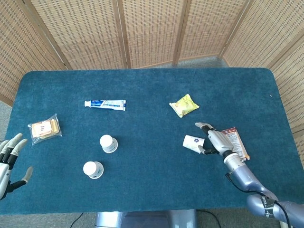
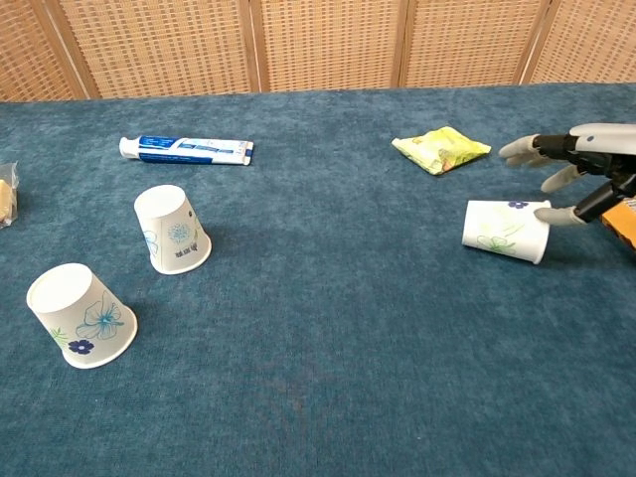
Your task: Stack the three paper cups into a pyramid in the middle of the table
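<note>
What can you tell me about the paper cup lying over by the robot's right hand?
The paper cup is white with a green leafy print and small blue flowers. It lies tipped on its side on the blue table, base pointing left in the chest view. The right hand hovers at its rim end, fingers spread, one fingertip at the rim; contact is unclear.
</note>
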You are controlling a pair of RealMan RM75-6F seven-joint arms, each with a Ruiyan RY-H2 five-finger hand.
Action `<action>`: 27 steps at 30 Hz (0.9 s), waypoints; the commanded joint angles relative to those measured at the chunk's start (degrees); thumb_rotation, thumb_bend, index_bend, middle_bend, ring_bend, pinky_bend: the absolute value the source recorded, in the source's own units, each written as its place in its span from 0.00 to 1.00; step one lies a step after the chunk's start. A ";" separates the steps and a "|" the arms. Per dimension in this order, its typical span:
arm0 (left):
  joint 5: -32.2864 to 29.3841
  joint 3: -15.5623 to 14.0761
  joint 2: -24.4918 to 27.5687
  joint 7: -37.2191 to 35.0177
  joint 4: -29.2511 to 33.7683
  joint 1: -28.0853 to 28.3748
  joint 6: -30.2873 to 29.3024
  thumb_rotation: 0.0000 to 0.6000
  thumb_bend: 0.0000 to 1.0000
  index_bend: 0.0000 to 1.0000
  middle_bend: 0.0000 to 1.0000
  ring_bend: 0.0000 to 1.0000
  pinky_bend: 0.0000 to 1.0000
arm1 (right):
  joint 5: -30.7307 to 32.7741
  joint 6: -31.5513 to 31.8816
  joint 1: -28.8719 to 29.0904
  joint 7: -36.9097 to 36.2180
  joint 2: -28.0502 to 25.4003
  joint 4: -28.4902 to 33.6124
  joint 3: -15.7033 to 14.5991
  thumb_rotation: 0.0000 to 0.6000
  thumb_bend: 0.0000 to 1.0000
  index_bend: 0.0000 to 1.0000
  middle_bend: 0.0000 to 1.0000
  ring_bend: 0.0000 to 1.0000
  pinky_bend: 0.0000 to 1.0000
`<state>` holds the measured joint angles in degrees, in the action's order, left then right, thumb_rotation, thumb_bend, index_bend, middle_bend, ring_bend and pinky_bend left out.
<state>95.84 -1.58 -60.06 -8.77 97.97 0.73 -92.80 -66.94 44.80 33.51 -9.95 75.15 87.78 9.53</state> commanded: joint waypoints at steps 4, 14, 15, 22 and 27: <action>-0.06 -0.15 -0.03 -0.91 -0.34 0.17 0.45 1.00 0.47 0.03 0.01 0.00 0.00 | 11.09 7.22 1.37 24.88 -3.45 12.07 -3.48 1.00 0.44 0.00 0.00 0.00 0.18; 0.02 0.14 -0.64 -2.47 -1.57 0.97 1.12 1.00 0.47 0.03 0.01 0.00 0.00 | 27.62 15.95 8.13 46.61 -0.50 23.15 -4.11 1.00 0.42 0.00 0.00 0.00 0.15; -0.02 0.18 -0.59 -2.68 -1.72 0.97 1.05 1.00 0.47 0.03 0.01 0.00 0.00 | 28.58 16.84 8.47 47.59 -0.19 23.74 -4.07 1.00 0.42 0.00 0.00 0.00 0.15; 0.11 0.67 -0.67 -4.28 -2.74 1.82 1.40 1.00 0.47 0.03 0.00 0.00 0.00 | 34.02 22.60 11.05 54.08 2.44 27.42 -3.93 1.00 0.42 0.00 0.00 0.00 0.15; 0.89 0.72 -0.90 -5.18 -3.40 2.57 1.70 1.00 0.47 0.03 0.00 0.00 0.00 | 36.57 27.28 12.55 58.07 5.27 28.61 -3.69 1.00 0.41 0.00 0.00 0.00 0.15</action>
<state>96.70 -0.87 -60.95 -13.93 94.59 3.27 -91.11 -31.18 70.79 45.41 46.97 79.35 115.80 5.76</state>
